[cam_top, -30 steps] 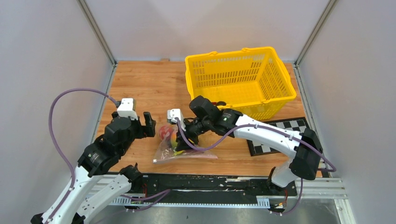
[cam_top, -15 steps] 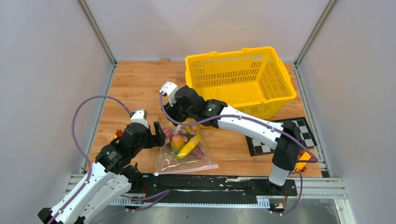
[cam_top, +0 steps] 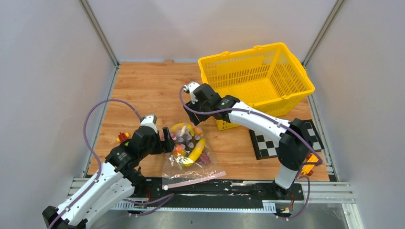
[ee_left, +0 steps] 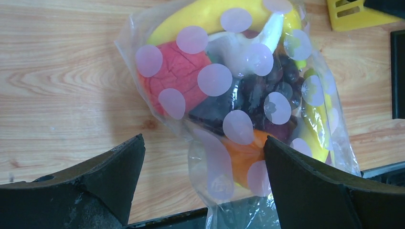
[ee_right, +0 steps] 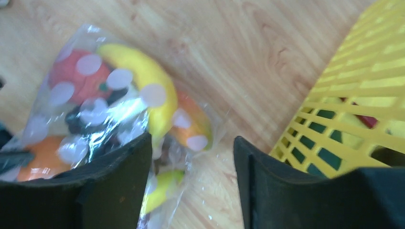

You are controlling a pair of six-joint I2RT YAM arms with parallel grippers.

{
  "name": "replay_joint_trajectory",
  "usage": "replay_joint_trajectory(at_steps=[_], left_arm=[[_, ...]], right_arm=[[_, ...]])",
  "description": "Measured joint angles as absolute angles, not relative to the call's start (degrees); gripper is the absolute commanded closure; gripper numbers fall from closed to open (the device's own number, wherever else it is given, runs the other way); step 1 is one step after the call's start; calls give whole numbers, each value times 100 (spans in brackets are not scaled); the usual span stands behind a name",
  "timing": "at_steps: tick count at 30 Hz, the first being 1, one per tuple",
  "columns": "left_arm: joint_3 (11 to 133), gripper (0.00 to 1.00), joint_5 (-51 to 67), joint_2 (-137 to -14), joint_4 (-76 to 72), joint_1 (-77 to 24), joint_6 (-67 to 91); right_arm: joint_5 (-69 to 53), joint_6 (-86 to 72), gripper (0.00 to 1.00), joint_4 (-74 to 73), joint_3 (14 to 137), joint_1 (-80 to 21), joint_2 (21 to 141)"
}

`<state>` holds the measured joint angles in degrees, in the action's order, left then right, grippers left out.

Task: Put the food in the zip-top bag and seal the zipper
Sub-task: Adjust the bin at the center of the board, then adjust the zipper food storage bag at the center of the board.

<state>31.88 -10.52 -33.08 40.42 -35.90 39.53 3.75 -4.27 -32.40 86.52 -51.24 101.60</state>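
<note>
Since a second ago the right arm has pulled back from the zip-top bag (cam_top: 188, 155) and now sits farther back, by the yellow basket (cam_top: 248, 78). That basket has slid to the right and turned a bit. The left arm has come in close to the bag from the left.

The bag lies on the wooden desk (cam_top: 143, 86), near the front edge, between the two arms. The food (cam_top: 186, 148) is inside it: a yellow banana (ee_left: 191, 14), a red piece (ee_left: 176, 71), dark grapes (ee_left: 267, 83) and an orange piece (ee_left: 241, 157). All of it shows through the clear plastic with its pale dots. The pink zipper (cam_top: 196, 180) runs along the bag's near end, partly over the black rail (cam_top: 239, 183) at the front of the desk. Whether it is pressed shut is not clear.

The left pincer (ee_left: 203, 143) is spread wide. One end of the bag lies between its two fingers, but it is not pinched. The right pincer (ee_right: 191, 143) is spread too and holds nothing. It hangs above the bag's far end, with the basket just beside it.
</note>
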Motion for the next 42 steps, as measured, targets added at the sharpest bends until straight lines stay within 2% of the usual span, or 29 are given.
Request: replay_joint_trajectory(at_steps=[1,3,9,14,17,21,27,35,37,40,42], left_arm=[[3146,0,-1009,-3345,4003,-3590,3964],[3081,0,-917,-3380,3929,-3590,4001],[2582,1,-528,-3133,3457,-3590,4276],[2270,6,-362,-2869,3216,-3590,4484],[2189,12,-346,-2856,3087,-3590,4541],[2056,20,-370,-2783,2919,-3590,4593],[1857,23,-670,-2576,2379,-3590,4591],[1839,18,-1446,-3114,1616,-3527,4390],[1870,14,-1546,-3264,1446,-3551,4263],[2112,1,-1640,-3481,1448,-3553,4082],[2392,0,-1723,-3614,1518,-3553,3975]], right_arm=[[209,-434,26,-3253,8560,-5094,10073],[-178,-436,23,-3249,8267,-5105,9826],[-648,-541,23,-3301,7585,-5478,9581],[-779,-779,22,-3358,7258,-5795,9749],[-965,-923,22,-3192,7105,-5854,9870],[-1129,-1013,20,-2930,7109,-5852,9996],[-1061,-991,19,-2818,7850,-5802,10536],[-1007,-757,18,-2928,8949,-5343,11242],[-980,-696,18,-2917,9218,-5201,11319],[-862,-528,17,-3020,9531,-5057,11284],[-801,-390,15,-3059,9553,-5030,11118]])
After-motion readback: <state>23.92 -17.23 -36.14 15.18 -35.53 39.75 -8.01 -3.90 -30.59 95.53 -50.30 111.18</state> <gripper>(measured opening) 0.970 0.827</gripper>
